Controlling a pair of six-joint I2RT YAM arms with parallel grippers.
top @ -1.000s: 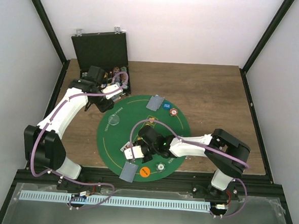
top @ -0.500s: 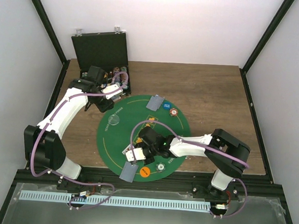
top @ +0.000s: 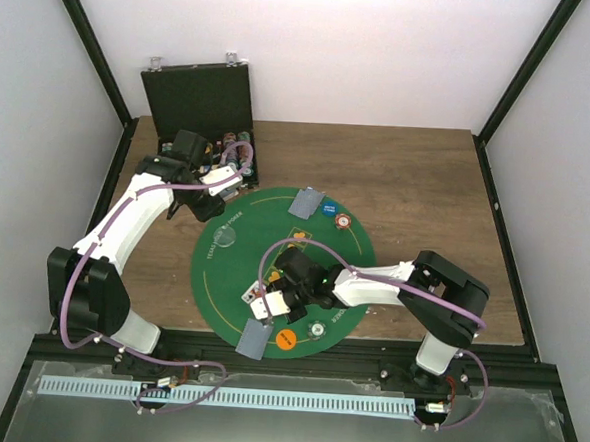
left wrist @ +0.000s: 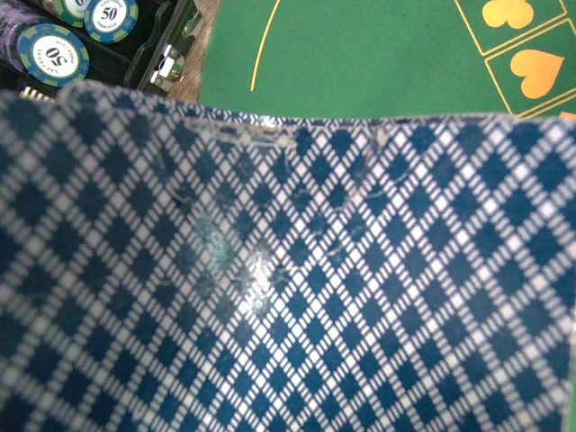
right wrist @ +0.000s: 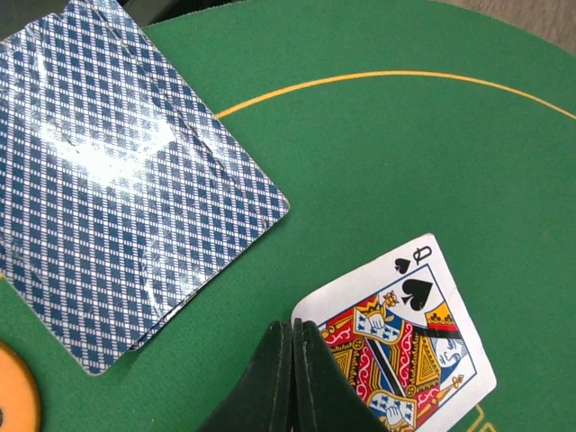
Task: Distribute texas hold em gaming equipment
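On the mat's (top: 234, 267) near side your right gripper (right wrist: 292, 331) is pinched closed beside the queen (right wrist: 409, 346); your left gripper (top: 220, 183) clamps a blue-backed card (left wrist: 288, 270).

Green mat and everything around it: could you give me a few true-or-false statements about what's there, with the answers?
The black case stands open. True.
The queen of spades is face down. False: it shows face up.
The right gripper is wide open. False: it is shut.
An orange disc sits on the green mat. True.
A blue-backed card fills most of the left wrist view. True.
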